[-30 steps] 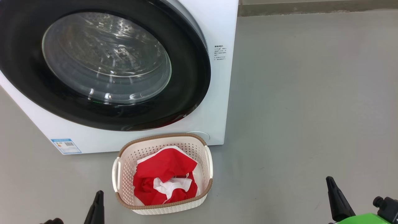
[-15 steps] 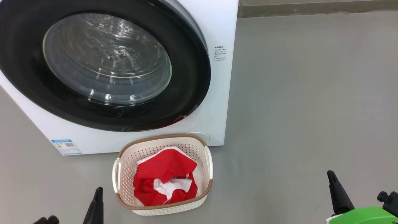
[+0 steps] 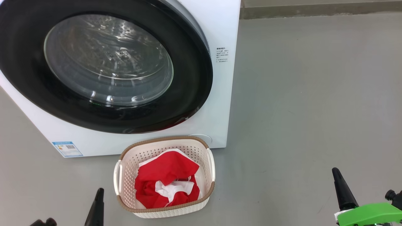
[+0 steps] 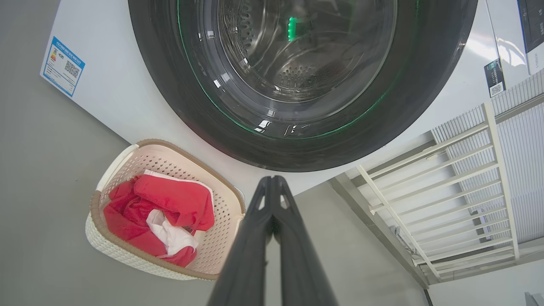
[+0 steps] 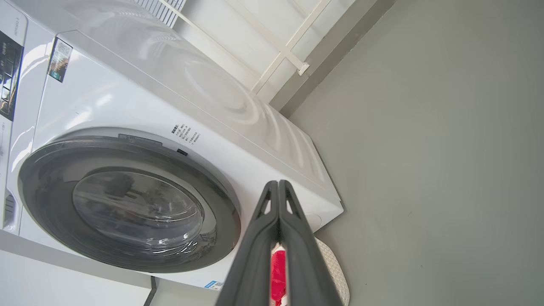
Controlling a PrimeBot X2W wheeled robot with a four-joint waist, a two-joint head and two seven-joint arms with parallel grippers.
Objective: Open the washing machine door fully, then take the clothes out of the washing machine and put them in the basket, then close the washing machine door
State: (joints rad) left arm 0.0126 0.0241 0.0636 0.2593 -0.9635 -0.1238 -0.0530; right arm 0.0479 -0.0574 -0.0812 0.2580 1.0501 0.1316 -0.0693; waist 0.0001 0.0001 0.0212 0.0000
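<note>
**A:** Door?

**B:** The washing machine door (image 3: 108, 62) lies flush against the white front of the washing machine (image 3: 221, 94). In the right wrist view the black rim meets the front all the way round. Through the glass bowl I see bare perforated drum and no red.

**A:** Clothes?

**B:** The red-and-white clothes (image 3: 166, 179) are crumpled in the basket (image 3: 125, 175), below its brown rim. The basket stands on the grey floor (image 3: 298, 110) just in front of the machine, below the door. My guess is it was set there so a garment has only a short way to go from the drum.

**A:** End effectors?

**B:** The left end effector (image 4: 272, 180) has its fingers pressed together with nothing between them. It sits left of the basket, clear of it, pointing at the door's lower rim. The right end effector (image 5: 278, 183) is also pressed together and empty, well to the right over bare floor. The red seen low between its fingers is the basket's load beyond, not something it is pinching.

**A:** Why held like that?

**B:** Both are low, touching nothing, and clear of the door and basket. I read that as a parked posture. With the door shut, the drum apparently empty and the basket loaded, the task looks complete.
</note>
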